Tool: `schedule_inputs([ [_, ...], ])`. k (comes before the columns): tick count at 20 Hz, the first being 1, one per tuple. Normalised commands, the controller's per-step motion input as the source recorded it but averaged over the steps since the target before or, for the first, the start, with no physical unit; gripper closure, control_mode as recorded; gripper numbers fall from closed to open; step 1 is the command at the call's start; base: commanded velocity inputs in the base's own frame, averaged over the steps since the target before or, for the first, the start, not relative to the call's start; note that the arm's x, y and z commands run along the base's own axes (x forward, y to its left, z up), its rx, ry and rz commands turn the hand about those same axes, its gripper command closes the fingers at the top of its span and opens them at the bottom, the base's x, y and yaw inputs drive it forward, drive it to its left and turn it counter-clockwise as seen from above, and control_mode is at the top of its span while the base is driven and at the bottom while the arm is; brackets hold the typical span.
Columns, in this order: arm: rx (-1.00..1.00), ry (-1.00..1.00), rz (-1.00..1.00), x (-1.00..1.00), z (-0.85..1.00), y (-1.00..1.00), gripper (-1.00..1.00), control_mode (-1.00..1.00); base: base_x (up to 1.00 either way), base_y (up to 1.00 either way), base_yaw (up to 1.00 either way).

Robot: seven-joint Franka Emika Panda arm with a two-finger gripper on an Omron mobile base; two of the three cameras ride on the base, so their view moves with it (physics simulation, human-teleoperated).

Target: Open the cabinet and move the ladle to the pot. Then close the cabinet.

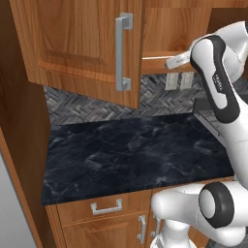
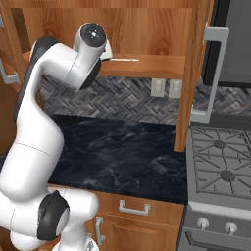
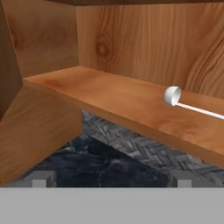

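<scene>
The cabinet (image 1: pixel 82 43) stands with both doors swung open; its right door (image 2: pixel 196 73) shows edge-on with a silver bar handle (image 2: pixel 212 73). The ladle (image 3: pixel 172 95), small and white, lies on the cabinet's bottom board (image 2: pixel 152 66), bowl toward my hand and thin handle (image 2: pixel 123 60) running off to the right. My gripper (image 3: pixel 111 180) is open, fingertips (image 3: pixel 41 179) far apart, level with the board's front edge and a short way left of the ladle, touching nothing. The hand (image 1: pixel 175 61) is in front of the cabinet opening. The pot is out of view.
A black marble counter (image 1: pixel 131 150) lies below the cabinet, backed by grey herringbone tile with two outlets (image 2: pixel 164 88). A gas stove (image 2: pixel 220 162) stands to the right. The open left door and its handle (image 1: pixel 123 53) jut out over the counter. Base drawers (image 1: pixel 106 207) sit underneath.
</scene>
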Motion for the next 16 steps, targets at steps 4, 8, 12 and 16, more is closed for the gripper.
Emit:
schedule_inputs([
  [4,0.07,0.0,-0.07,0.33,0.0,0.0,-1.0,-1.0,0.0,0.0,0.0],
  [8,0.05,0.0,-0.01,0.42,0.0,0.0,-1.0,-1.0,0.0,0.0,0.0],
  [12,0.03,0.01,0.0,0.45,0.0,0.0,-1.0,-1.0,0.0,0.0,0.0],
  [16,0.03,0.01,0.0,0.43,0.0,0.0,-1.0,-1.0,0.0,0.0,0.0],
])
